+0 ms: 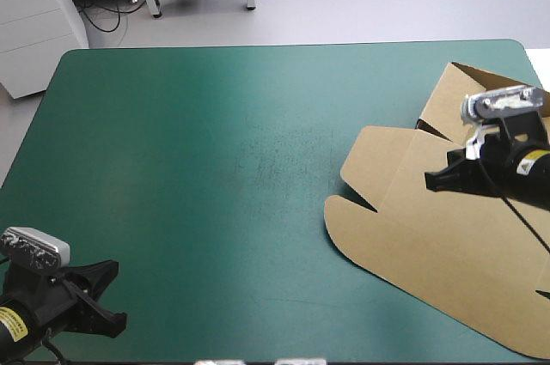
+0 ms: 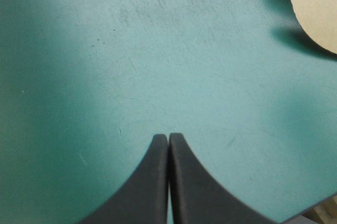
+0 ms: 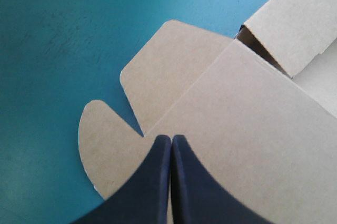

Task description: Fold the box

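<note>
Status: the brown cut-cardboard box (image 1: 438,245) lies at the right side of the teal-green table cover (image 1: 198,167), mostly flat with wall panels (image 1: 449,97) raised at its far corner, so folding looks barely started. Over its main panel hangs the right black fin-fingered gripper (image 3: 171,138), 2 fingers pressed together with no board between them, likely set to push or pin the sheet rather than grip it. Over bare cover at the near-left corner sits the left black fin-fingered gripper (image 2: 168,137), fingers also together, well apart from the box, probably just keeping clear.
</note>
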### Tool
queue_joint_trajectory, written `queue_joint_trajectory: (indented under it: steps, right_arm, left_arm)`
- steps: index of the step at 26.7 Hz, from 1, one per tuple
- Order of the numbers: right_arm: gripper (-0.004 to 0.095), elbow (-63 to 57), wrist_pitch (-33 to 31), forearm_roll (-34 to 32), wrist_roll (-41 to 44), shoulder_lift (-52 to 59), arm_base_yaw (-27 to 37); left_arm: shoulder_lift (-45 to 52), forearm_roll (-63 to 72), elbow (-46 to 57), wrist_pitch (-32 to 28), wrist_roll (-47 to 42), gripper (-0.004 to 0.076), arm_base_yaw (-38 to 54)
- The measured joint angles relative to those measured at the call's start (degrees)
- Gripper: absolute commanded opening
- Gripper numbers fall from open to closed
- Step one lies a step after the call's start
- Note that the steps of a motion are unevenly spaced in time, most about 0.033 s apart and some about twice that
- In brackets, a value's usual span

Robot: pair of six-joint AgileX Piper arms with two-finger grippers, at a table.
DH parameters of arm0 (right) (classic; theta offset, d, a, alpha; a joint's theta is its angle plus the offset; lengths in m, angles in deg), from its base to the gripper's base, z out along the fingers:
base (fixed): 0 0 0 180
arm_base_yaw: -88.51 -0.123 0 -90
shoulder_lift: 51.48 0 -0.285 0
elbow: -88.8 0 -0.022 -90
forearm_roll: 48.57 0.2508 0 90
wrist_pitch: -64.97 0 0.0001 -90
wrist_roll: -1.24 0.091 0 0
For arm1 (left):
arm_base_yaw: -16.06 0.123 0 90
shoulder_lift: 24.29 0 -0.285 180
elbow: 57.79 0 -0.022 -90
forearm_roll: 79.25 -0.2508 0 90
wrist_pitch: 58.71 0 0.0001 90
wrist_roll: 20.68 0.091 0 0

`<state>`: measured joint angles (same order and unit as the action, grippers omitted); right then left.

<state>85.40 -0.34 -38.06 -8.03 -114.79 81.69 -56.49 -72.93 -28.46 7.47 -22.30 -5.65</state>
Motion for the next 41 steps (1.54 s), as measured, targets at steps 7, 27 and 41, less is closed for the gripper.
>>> queue_joint_trajectory:
  steps: [7,27,41]
  right_arm:
    - [-0.0018,-12.91,1.89,-0.74,-0.29,12.21,-0.46]
    - [-0.0018,-43.4,21.24,-1.57,-1.76,39.84,-0.46]
    - [-0.0018,-51.59,27.02,-2.86,-0.18,44.9,-0.46]
  left_arm:
    - [7.53,-0.06,7.08,-5.21,0.2,-0.0032,0.0]
    - [24.86,-3.08,18.95,-9.14,2.14,-0.0032,0.0]
    - [25.3,-3.31,19.88,-9.56,2.17,-0.0032,0.0]
